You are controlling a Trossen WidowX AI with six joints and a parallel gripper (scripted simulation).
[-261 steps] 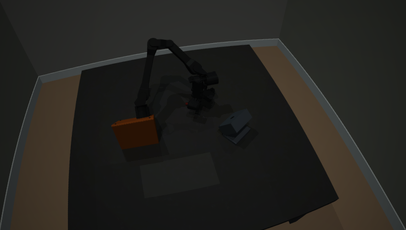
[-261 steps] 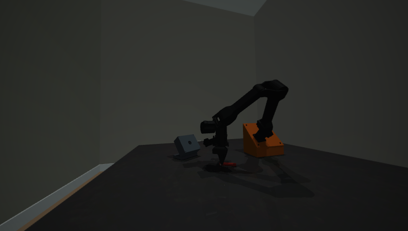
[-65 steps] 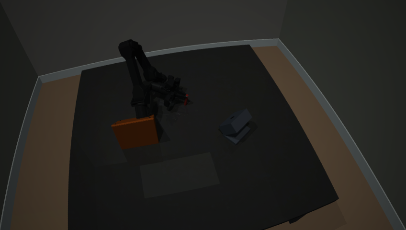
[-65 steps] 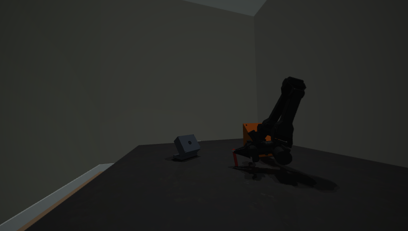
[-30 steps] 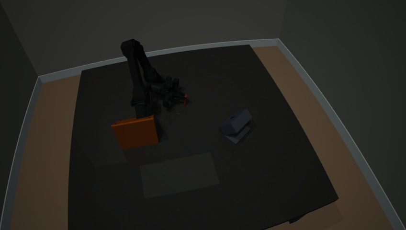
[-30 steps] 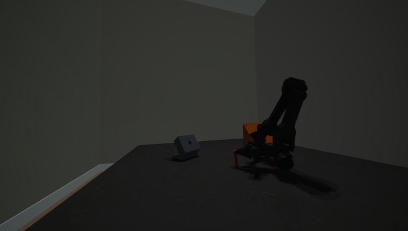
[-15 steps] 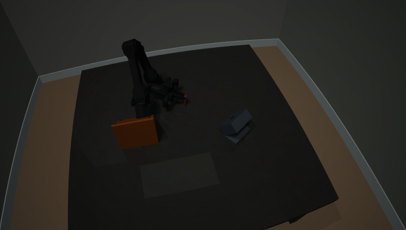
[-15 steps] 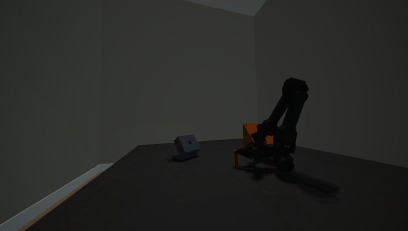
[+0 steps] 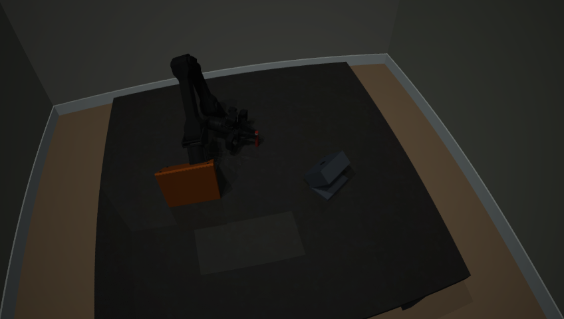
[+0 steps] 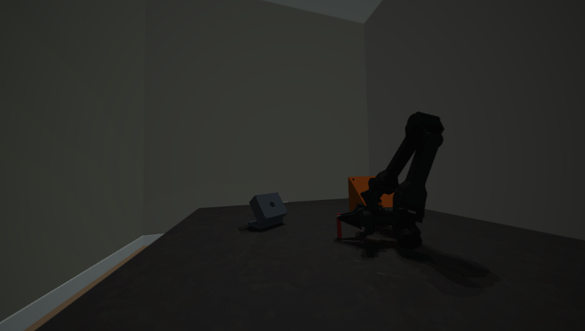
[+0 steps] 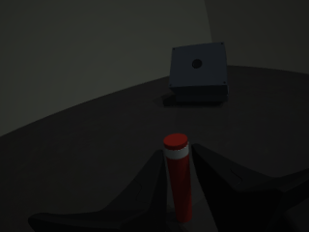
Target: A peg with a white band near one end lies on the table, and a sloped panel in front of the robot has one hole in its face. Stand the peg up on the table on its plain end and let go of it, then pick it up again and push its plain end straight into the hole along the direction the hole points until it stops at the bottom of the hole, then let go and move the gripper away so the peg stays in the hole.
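Observation:
The red peg [image 9: 257, 142] [image 10: 339, 228] [image 11: 181, 181] stands upright on the table, its white band near the top end. My gripper [image 9: 256, 135] [image 10: 339, 216] [image 11: 178, 153] is slightly open around the upper part of the peg. In the wrist view, narrow gaps show between the fingertips and the peg on both sides. The blue-grey sloped panel [image 9: 336, 165] [image 10: 262, 209] [image 11: 185, 74] stands apart from the peg, at the upper middle of the wrist view. Its hole [image 9: 322, 163] [image 10: 272, 204] [image 11: 197, 64] shows dark and empty in the face.
An orange block [image 9: 189, 183] [image 10: 356, 192] stands beside the arm's base, away from the peg. The dark table [image 9: 253, 189] [image 10: 246, 278] carries everything. A paler rectangular patch [image 9: 249, 242] shows on the table in the top view.

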